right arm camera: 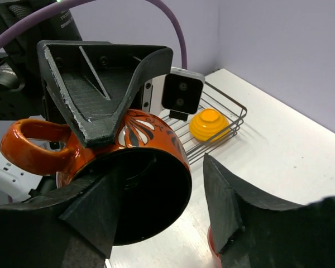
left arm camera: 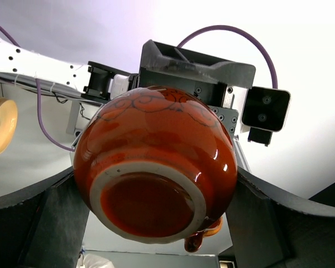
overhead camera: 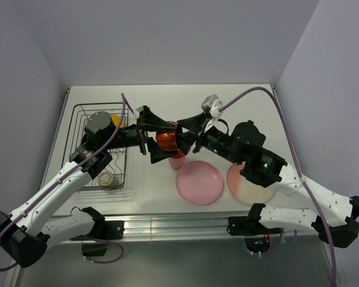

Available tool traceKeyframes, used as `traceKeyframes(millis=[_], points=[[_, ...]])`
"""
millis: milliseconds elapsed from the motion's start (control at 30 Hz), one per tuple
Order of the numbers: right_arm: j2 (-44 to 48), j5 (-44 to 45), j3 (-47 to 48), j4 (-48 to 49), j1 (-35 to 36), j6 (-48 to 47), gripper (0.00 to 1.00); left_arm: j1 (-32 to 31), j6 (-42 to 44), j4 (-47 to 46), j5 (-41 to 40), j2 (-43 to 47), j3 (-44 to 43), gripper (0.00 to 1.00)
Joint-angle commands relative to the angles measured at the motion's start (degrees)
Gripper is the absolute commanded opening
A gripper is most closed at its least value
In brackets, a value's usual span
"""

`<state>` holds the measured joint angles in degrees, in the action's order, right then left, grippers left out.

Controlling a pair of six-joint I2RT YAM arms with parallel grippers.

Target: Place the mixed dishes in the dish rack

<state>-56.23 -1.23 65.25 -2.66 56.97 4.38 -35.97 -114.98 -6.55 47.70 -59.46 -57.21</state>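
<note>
Hanging in mid-air was an orange-red mug (overhead camera: 166, 142) | left gripper (left arm camera: 156, 184) clamped across its body | right gripper (right arm camera: 156, 187) jaws stood apart at its mouth

Sitting on the left of the table (overhead camera: 167, 101): dish rack (overhead camera: 84, 128). Lying in its far right corner, bowl (overhead camera: 118, 121); resting in its near right part, small cup (overhead camera: 106, 179). Hanging above the table's middle, right of the rack, between left gripper (overhead camera: 157, 139) and right gripper (overhead camera: 188, 139): mug (overhead camera: 166, 142). Standing just below the mug, tumbler (overhead camera: 177, 160). Lying nearer, left plate (overhead camera: 199, 182); lying beside it, partly under the right arm, right plate (overhead camera: 248, 186).
</note>
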Motion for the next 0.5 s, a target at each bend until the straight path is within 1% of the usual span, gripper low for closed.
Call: traceKeyframes(millis=[0, 133, 300, 467], points=[[0.94, 1.15, 2.16, 1.70, 0.42, 0.28, 0.65, 0.63, -19.32, -3.74, -0.86, 0.93, -0.88, 0.00], [1.99, 3.52, 1.89, 1.25, 0.42, -0.07, 0.69, 1.07, -18.44, -3.47, -0.59, 0.84, -0.80, 0.00], [3.23, 5.36, 1.46, -0.07, 0.34, -0.69, 0.70, 1.95, -16.86, -1.37, 0.11, 1.28, -1.15, 0.00], [5.34, 5.10, 0.75, -1.65, 0.33, -1.22, 0.70, 2.92, -15.45, -0.05, 1.95, 2.33, -0.80, 0.00]])
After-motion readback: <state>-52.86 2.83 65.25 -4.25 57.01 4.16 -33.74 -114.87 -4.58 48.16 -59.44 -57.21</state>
